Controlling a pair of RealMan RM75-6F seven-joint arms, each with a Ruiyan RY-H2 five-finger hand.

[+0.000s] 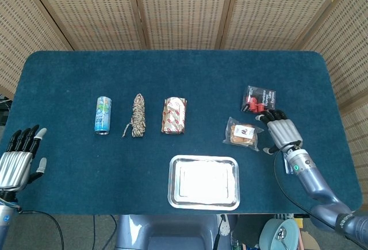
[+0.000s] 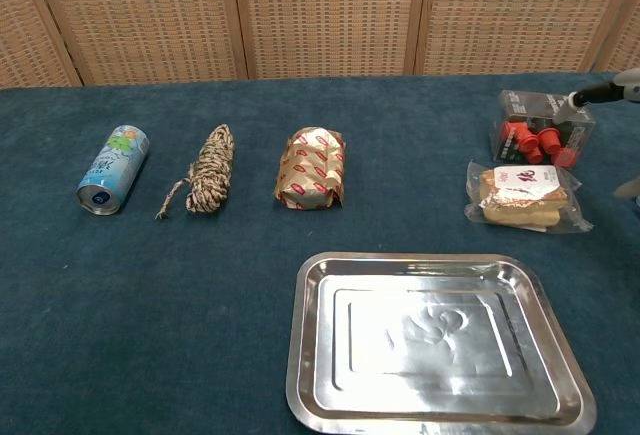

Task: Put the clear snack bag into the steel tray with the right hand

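Right hand [image 1: 281,130] hovers with fingers spread and empty, just right of the snack bag [image 1: 242,134]; the red-capped box [image 1: 259,100] sits close behind, so a snag looks possible. Left hand [image 1: 17,161] idles, fingers spread.

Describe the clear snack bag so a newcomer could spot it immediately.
Start at the steel tray on the near edge of the blue table. The clear snack bag lies beyond its right corner. Unlike the dark box with red caps behind it, it is see-through, showing tan biscuits and a white label.
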